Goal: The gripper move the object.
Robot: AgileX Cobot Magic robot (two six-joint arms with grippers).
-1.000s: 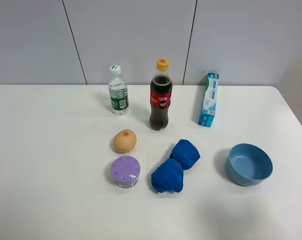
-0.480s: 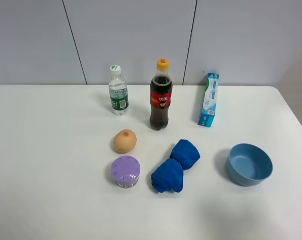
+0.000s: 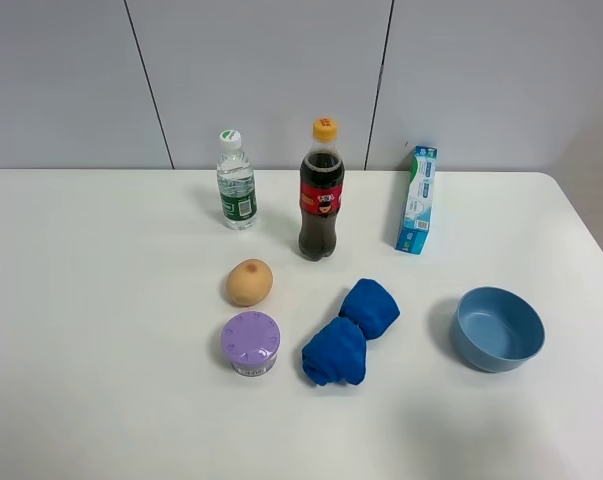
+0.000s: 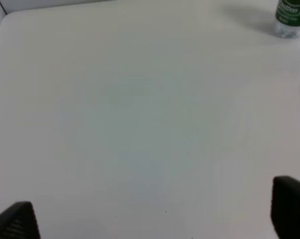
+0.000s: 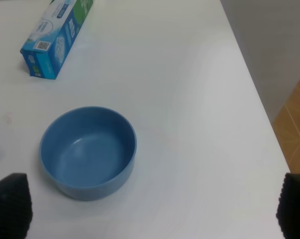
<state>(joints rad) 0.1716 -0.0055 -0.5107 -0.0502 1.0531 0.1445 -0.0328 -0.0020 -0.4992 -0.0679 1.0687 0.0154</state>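
Observation:
The object, a small round jar with a lilac-purple dotted lid, stands on the white table in the exterior high view, just in front of a tan egg. Neither arm shows in that view. In the left wrist view my left gripper is open and empty over bare table, with only its dark fingertips showing; the jar is out of that view. In the right wrist view my right gripper is open and empty, close to a blue bowl.
A water bottle, a cola bottle and a toothpaste box stand at the back. A blue cloth lies right of the jar. The blue bowl sits near the table's right edge.

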